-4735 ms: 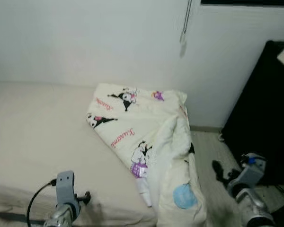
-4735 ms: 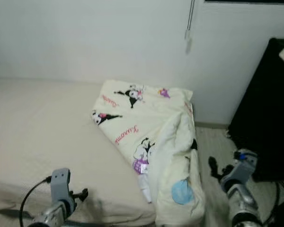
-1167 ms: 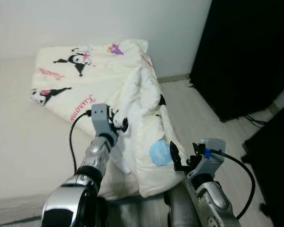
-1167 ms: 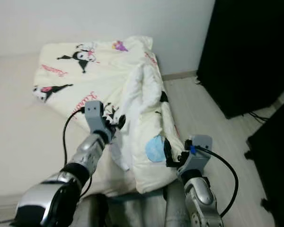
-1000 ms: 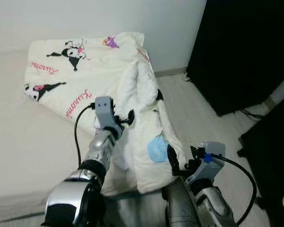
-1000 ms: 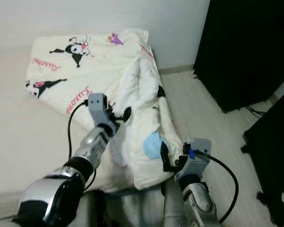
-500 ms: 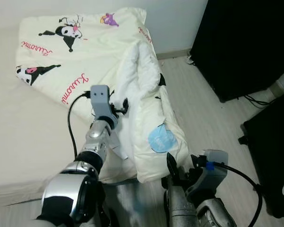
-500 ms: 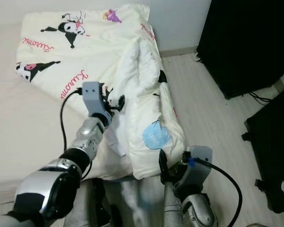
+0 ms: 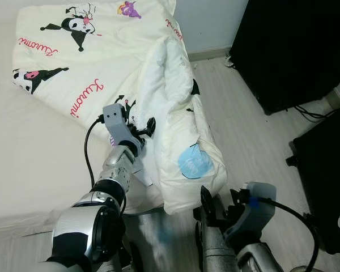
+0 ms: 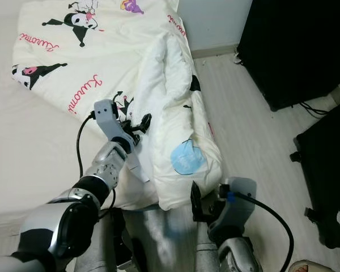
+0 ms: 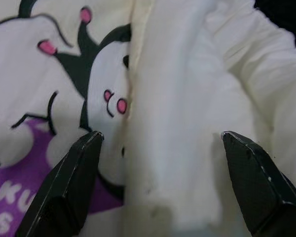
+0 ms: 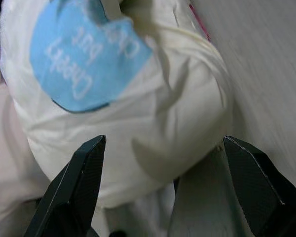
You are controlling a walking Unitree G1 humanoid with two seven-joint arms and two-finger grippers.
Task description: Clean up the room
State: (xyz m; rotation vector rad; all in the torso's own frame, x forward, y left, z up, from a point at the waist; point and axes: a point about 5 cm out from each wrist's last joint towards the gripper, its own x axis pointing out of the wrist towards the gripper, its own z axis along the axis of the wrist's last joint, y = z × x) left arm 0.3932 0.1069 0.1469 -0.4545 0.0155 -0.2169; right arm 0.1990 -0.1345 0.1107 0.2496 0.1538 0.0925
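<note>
Left wrist view, left hand (image 11: 160, 143) spread over blanket (image 11: 182, 98)

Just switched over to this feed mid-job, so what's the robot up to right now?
It stands at the corner of the bed, working on the rumpled cartoon-print comforter that droops over the mattress edge toward the wood floor. The left claw is open, reaching over a fold of the comforter, fingers either side of a seam. The right claw is open, low beside the hanging bunched end with the blue round print. Neither has gripped the fabric yet.
</note>
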